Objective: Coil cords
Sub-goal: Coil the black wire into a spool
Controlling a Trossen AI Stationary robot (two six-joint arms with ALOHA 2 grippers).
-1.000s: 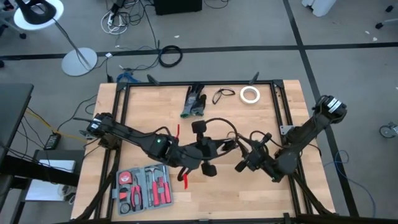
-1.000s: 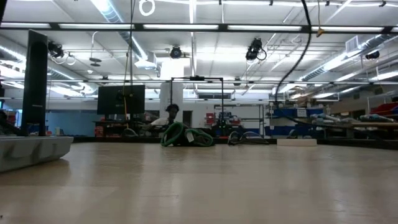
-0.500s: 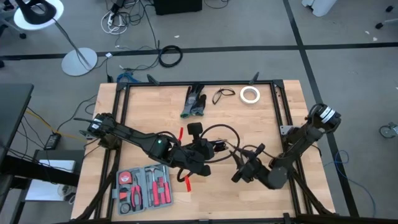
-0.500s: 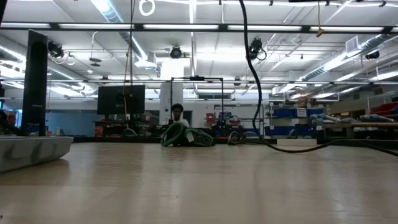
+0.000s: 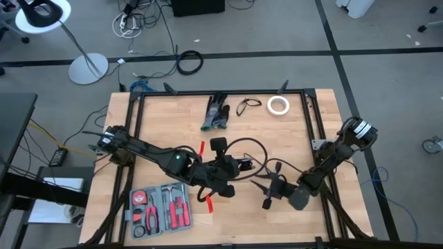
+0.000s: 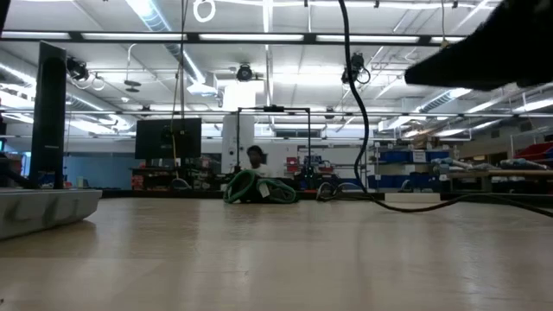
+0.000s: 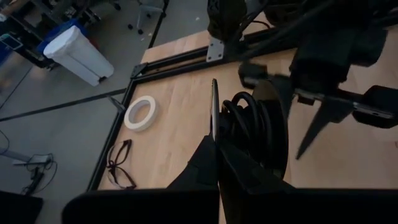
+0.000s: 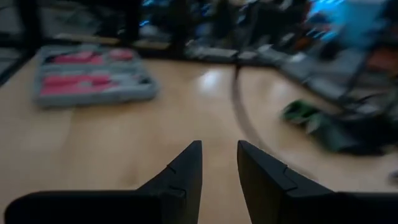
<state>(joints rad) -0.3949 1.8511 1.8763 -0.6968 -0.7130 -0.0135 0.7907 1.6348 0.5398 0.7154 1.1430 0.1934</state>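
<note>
My left gripper (image 5: 223, 170) is at the table's middle, shut on a round bundle of black cord (image 7: 252, 124). A loose tail (image 5: 250, 145) arcs up from the bundle toward the right. In the low view the tail hangs down (image 6: 359, 104) and trails along the table (image 6: 432, 206). My right gripper (image 5: 268, 192) is just right of the bundle, open and empty; in its wrist view (image 8: 219, 163) the fingers hang above bare wood, short of the cord (image 8: 239, 106). A pair of dark-framed glasses (image 5: 248, 106) lies at the far edge. My left gripper holds the round cord bundle at its rim (image 7: 225, 127), beside the shut fingertips (image 7: 208, 149). The fingers themselves hide the exact place of contact. The bundle stands on edge in the hold, and its tail runs off slack toward my right gripper.
A white tape roll (image 5: 279, 104) and green-grey gloves (image 5: 216, 113) lie at the far edge. An open tool case (image 5: 159, 207) sits at the near left. Red strips hang on the left arm near the gripper. A black frame (image 5: 308, 117) rims the table.
My right gripper has gone toward the near edge and a little left, dropping lower and turning. My left gripper has shifted slightly left with the bundle. The tail's arc has widened, and in the low view the cord now hangs farther left with a length on the table.
</note>
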